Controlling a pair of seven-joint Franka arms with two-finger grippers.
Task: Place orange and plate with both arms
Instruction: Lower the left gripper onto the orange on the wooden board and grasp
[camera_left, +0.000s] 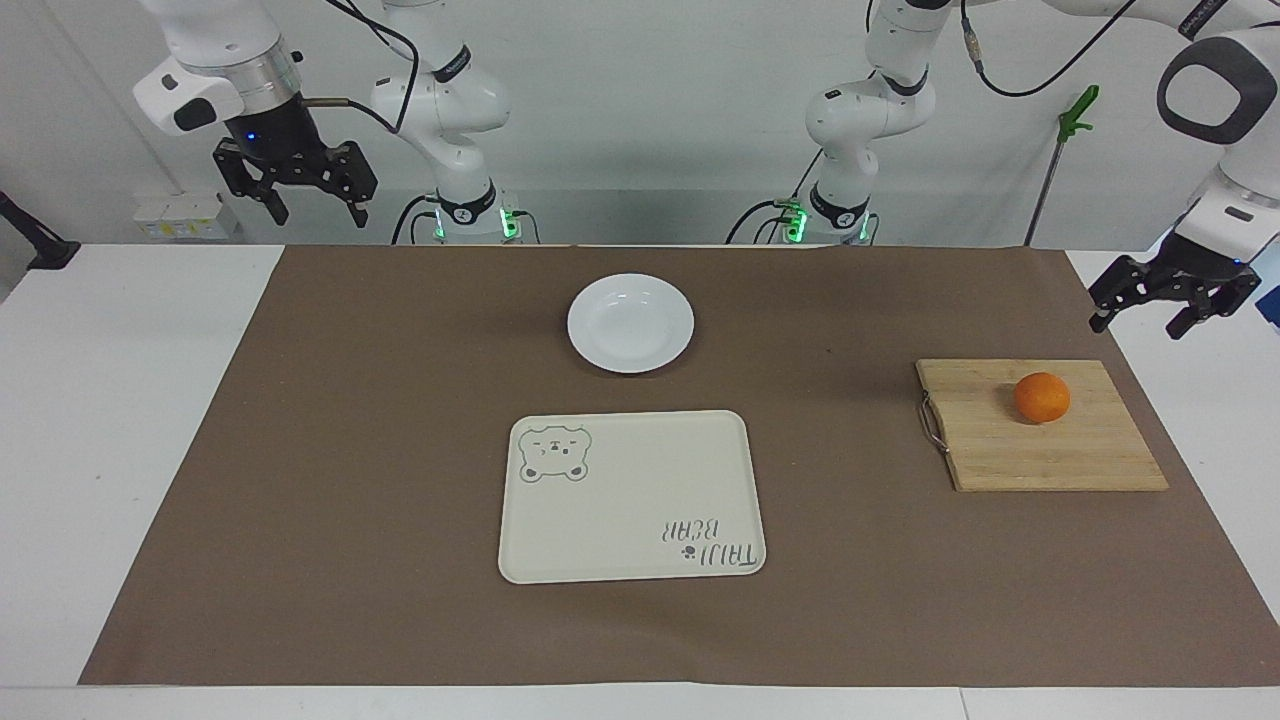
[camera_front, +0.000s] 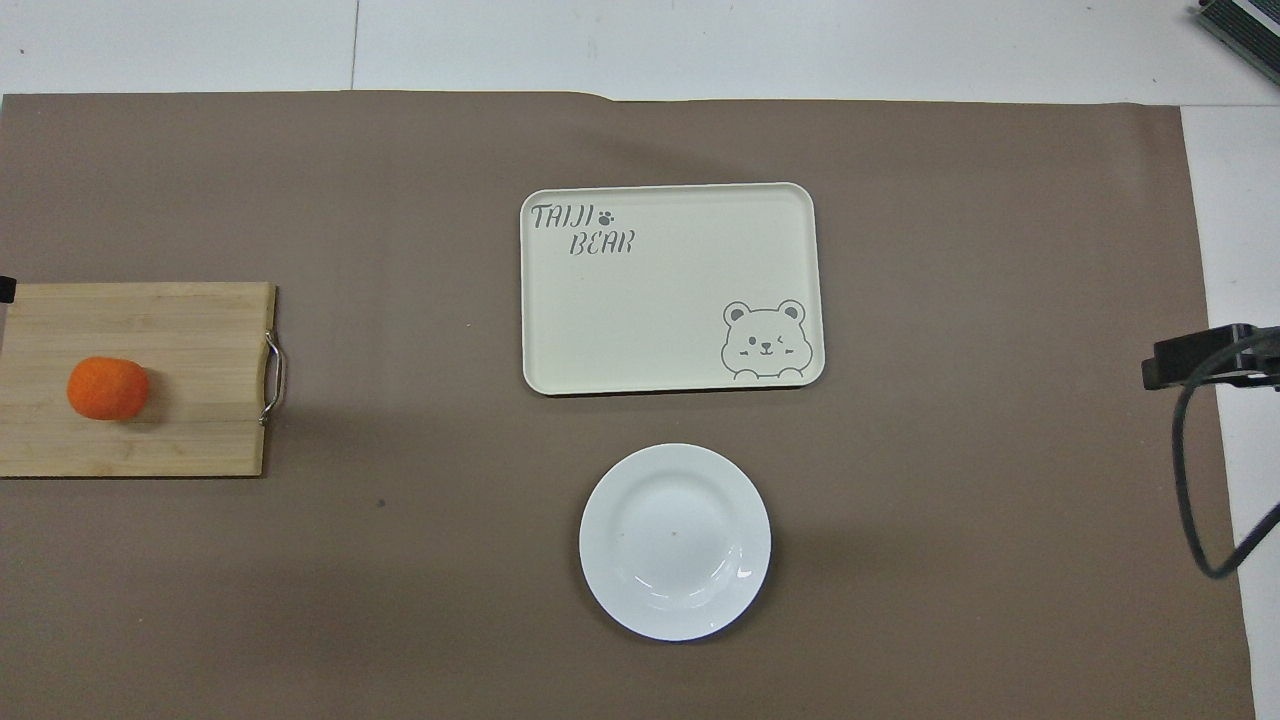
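On the wooden cutting board (camera_left: 1040, 425) at the left arm's end of the brown-covered worktop (camera_left: 350, 450) sits the small round bright-orange fruit (camera_left: 1041, 397). The round glossy white plate (camera_left: 630, 323) lies nearer the robots than the cream rectangular bear tray (camera_left: 630, 496). The left hand (camera_left: 1172, 300) hangs spread and empty above the worktop's edge beside the board. The right hand (camera_left: 295, 185), also spread and empty, waits raised over its own end.

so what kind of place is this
Probably a robotics lab bench, not a kitchen: two arms mounted at a white table, a brown mat laid over it, and props set out, a plate and tray.
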